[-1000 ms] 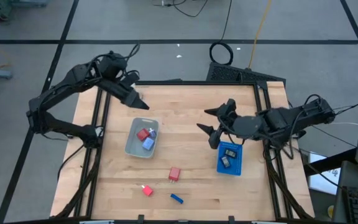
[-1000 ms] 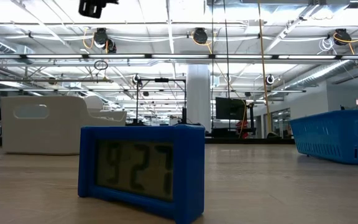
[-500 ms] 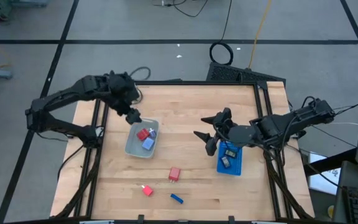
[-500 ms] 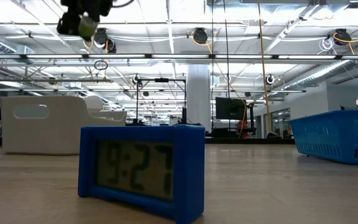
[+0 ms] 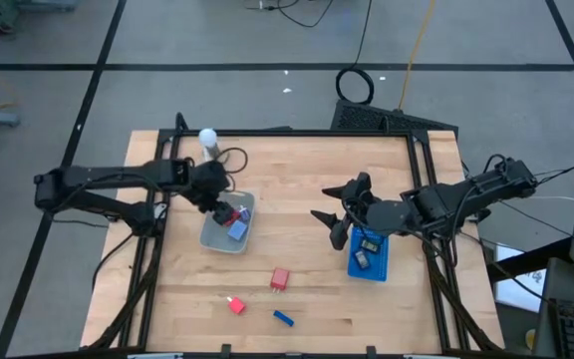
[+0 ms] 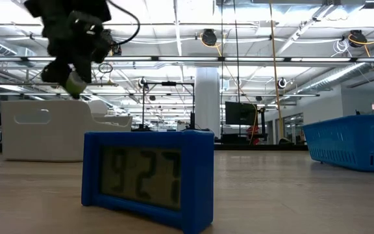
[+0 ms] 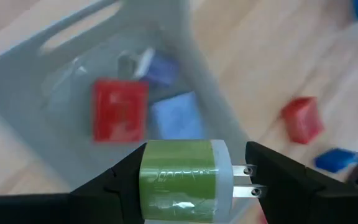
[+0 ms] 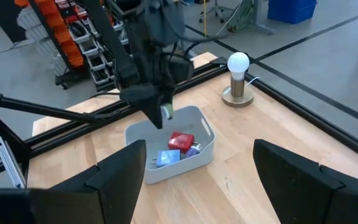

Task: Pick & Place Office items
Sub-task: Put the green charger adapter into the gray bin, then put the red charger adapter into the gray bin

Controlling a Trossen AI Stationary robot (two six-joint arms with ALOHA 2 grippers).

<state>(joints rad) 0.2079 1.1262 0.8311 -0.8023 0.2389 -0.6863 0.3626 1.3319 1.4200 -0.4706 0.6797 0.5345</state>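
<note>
Surface: wooden table (image 5: 307,179) framed by black rails.
Grey tray (image 5: 212,239): holds red and blue items.
Left gripper (image 7: 188,186): over the grey tray, fingers clamped on a green plug adapter (image 7: 179,180).
Right gripper (image 5: 335,209): jaws spread wide, empty, beside the blue tray (image 5: 379,267).
Loose items: red block (image 5: 280,278), small red piece (image 5: 235,305), blue piece (image 5: 284,319) near the front edge.
Advice: release low and centred inside the walls, clear of the rim.

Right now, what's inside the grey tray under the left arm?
The grey rectangular tray holds a red block, a light blue block and a purple piece. The left gripper, shut on a green plug, covers the tray's far part.
</note>
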